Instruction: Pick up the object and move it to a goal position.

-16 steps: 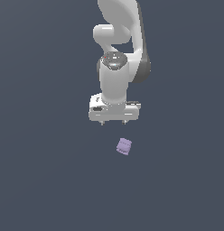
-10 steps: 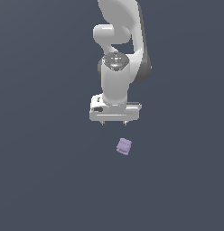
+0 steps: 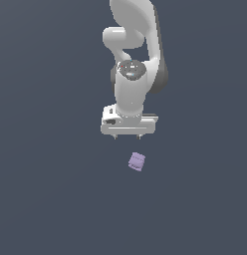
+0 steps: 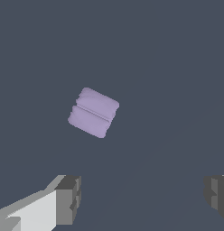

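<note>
Below the open tool [image 3: 128,136], small ridged lilac block [image 3: 137,162].

A simulator's bare scene: flat, featureless slate-grey ground [image 3: 46,199] throughout.

The arm [image 3: 133,74] looks like smooth white plastic. It is a bit shiny, with soft light spots on its round parts. A round cap on one joint looks grey and shiny, like metal. The dark bands at the joints look matt.

The gripper [image 3: 128,135] is the same smooth white stuff. Its fingers [image 4: 68,198] have dark grey pads that look dull, like rubber.

The block [image 4: 93,112] is pale purple and matt, not shiny at all. It looks soft, with bumpy sides and a crease across its top face.

The floor [image 3: 46,199] is dark grey-blue, flat, smooth and dull.
</note>
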### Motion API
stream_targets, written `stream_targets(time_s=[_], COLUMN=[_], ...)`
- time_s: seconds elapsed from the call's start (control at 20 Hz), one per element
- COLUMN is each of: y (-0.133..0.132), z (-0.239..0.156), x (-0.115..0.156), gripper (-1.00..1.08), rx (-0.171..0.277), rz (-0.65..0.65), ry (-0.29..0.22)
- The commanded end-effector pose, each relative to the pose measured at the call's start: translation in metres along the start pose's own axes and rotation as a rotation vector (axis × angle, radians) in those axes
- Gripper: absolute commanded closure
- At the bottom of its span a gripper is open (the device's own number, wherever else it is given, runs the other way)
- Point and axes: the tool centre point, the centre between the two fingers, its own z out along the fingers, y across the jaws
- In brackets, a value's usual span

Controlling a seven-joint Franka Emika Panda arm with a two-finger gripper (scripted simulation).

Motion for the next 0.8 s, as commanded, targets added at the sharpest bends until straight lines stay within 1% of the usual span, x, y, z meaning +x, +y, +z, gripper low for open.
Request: stream_targets(time_s=[0.0,0.35,0.75], y=[-0.001,-0.009,-0.025], z=[0.002,0.013,0.039], x=[0.001,0.011,0.031], gripper=[-0.92,-0.92,-0.92], rx=[0.000,0.005,0.012], rz=[0.010,0.085,0.244], ry=[-0.001,-0.003,-0.011])
